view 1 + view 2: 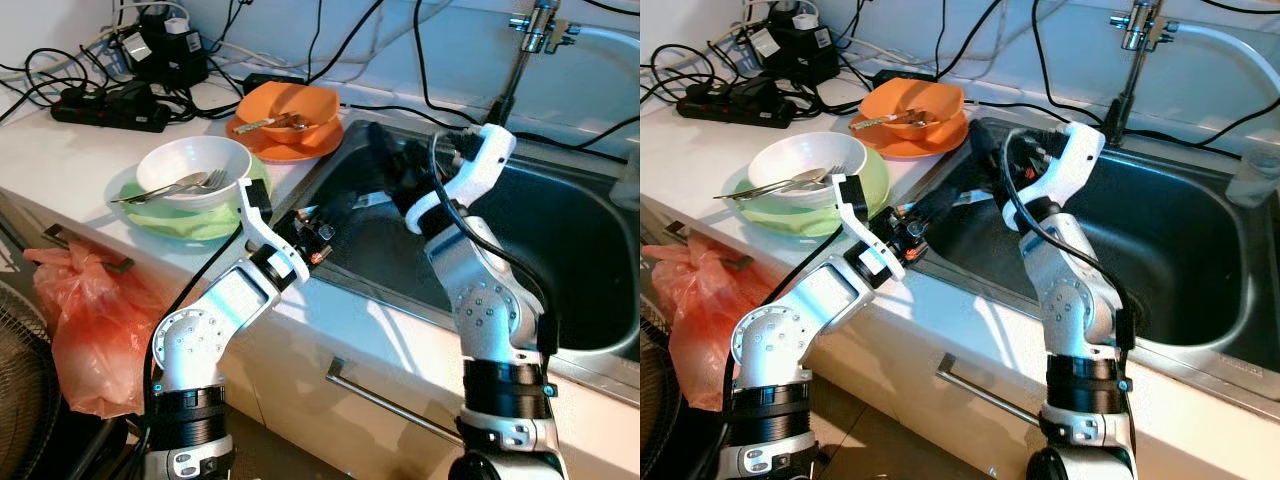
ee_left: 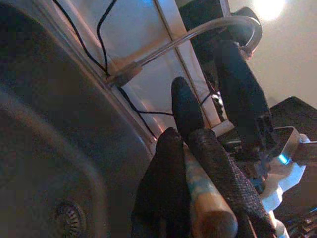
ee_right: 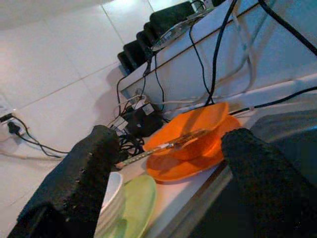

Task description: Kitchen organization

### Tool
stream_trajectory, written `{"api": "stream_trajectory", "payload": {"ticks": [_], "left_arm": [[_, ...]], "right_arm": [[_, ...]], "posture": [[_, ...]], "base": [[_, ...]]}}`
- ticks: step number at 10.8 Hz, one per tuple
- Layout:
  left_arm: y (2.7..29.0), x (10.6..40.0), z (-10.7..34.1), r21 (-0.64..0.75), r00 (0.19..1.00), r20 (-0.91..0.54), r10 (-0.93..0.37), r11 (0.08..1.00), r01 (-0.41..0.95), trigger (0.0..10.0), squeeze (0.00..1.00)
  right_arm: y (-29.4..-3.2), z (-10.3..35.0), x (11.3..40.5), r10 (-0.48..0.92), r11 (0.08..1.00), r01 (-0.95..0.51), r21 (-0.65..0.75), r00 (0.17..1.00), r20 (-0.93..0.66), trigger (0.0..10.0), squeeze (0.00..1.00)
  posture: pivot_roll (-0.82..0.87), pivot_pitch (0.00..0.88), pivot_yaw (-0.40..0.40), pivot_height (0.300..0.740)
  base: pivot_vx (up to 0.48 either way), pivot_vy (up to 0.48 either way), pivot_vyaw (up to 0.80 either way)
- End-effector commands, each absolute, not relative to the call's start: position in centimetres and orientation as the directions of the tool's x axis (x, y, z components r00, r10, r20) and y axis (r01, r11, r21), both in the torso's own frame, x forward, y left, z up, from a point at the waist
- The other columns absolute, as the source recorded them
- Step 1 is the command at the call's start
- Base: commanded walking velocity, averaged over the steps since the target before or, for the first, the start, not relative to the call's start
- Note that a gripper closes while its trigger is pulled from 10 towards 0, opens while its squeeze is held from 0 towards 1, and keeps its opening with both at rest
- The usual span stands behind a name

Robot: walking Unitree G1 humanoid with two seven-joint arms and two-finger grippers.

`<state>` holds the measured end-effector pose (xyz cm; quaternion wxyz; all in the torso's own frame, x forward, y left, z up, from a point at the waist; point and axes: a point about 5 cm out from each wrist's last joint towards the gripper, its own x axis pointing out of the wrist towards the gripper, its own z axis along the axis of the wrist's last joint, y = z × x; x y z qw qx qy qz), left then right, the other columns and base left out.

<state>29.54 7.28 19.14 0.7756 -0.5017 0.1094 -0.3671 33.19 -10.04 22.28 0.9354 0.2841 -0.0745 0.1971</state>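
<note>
My left gripper (image 1: 350, 205) reaches over the sink's near left rim and is shut on a wooden-handled utensil (image 2: 205, 198) with a pale blue band. My right gripper (image 1: 385, 160) hangs open just above and behind it, over the sink's left end, nothing between its fingers (image 3: 94, 163). On the counter to the left an orange bowl (image 1: 290, 105) holding a utensil sits on an orange plate. Nearer, a white bowl (image 1: 195, 165) with a fork and spoon rests on a green plate (image 1: 200, 222).
The dark sink (image 1: 570, 250) fills the right side, with a faucet (image 1: 520, 55) behind it and a clear cup (image 1: 628, 185) at its far right. A power strip (image 1: 110, 105) and cables crowd the counter's back. An orange plastic bag (image 1: 90, 320) hangs below the counter.
</note>
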Motion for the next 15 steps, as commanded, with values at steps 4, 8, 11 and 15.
{"api": "stream_trajectory", "payload": {"ticks": [4, 8, 11, 15], "left_arm": [[7.1, 29.1, 20.1, -0.849, 0.675, 0.247, -0.695, 0.181, 0.497, 0.0, 0.00], [7.2, 29.3, 20.1, -0.846, 0.688, 0.239, -0.685, 0.201, 0.494, 0.0, 0.00], [7.2, 29.5, 20.1, -0.842, 0.690, 0.237, -0.684, 0.210, 0.497, 0.0, 0.00], [8.4, 30.4, 19.8, -0.827, 0.754, 0.208, -0.623, 0.300, 0.475, 0.0, 0.00]], "right_arm": [[-9.8, 22.1, 33.4, 0.329, 0.749, -0.415, 0.516, 0.910, 0.254, 0.0, 0.00], [-10.0, 22.2, 33.8, 0.318, 0.757, -0.406, 0.512, 0.914, 0.254, 0.0, 0.00], [-10.2, 22.2, 33.9, 0.312, 0.762, -0.400, 0.510, 0.916, 0.252, 0.0, 0.00], [-11.4, 22.5, 33.7, 0.283, 0.798, -0.373, 0.473, 0.925, 0.253, 0.0, 0.00]], "posture": [[-0.03, 0.000, 0.025, 0.740], [-0.03, 0.000, 0.023, 0.740], [-0.03, 0.000, 0.024, 0.740], [-0.03, 0.000, 0.023, 0.740]], "base": [[0.000, 0.000, 0.00], [0.000, 0.000, 0.00], [0.000, 0.000, 0.00], [0.000, 0.000, 0.00]]}}
